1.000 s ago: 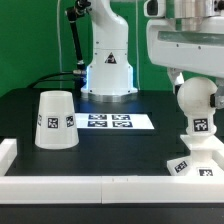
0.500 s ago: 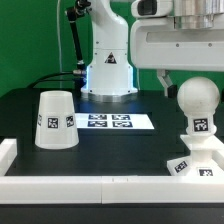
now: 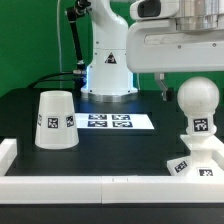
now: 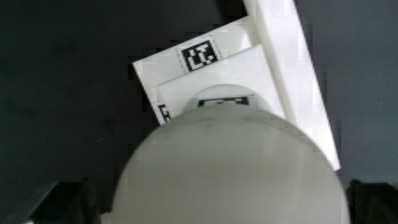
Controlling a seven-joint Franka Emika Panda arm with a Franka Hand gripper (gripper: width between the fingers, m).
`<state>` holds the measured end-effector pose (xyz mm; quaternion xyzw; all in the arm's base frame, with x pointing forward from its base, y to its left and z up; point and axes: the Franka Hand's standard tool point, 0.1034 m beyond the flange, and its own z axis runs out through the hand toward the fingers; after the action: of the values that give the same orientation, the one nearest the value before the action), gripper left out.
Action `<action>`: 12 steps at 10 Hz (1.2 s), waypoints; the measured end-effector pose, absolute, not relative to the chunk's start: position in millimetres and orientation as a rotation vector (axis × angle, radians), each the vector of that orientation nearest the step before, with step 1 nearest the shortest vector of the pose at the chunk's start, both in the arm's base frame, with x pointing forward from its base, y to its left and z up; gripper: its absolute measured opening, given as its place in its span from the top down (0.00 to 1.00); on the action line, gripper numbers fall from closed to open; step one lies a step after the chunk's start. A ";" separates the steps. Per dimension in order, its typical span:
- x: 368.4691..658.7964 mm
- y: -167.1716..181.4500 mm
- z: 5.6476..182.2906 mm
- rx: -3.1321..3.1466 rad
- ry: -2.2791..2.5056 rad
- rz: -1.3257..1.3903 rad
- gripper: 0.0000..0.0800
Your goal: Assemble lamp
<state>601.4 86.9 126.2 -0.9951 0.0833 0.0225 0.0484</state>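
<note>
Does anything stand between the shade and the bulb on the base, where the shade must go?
Nothing stands between the shade and the bulb; the marker board lies flat, farther back. But the open pincer hangs just above the bulb, over the shade's place.

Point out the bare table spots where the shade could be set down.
Bare table lies in front of the marker board, between the shade and the base. A smaller patch lies between that board and the bulb. The exterior view's right is crowded: the bulb stands on the base there, with the arm above.
</note>
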 end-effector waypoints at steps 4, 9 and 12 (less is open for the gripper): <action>602.7 92.6 126.9 -3.026 -0.341 0.025 0.13; 604.6 92.8 126.7 -2.908 -0.981 -0.013 0.13; 604.8 90.2 126.4 -2.820 -1.225 -0.019 0.13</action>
<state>604.8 90.2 126.4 -0.9166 -0.3983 -0.0062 0.0334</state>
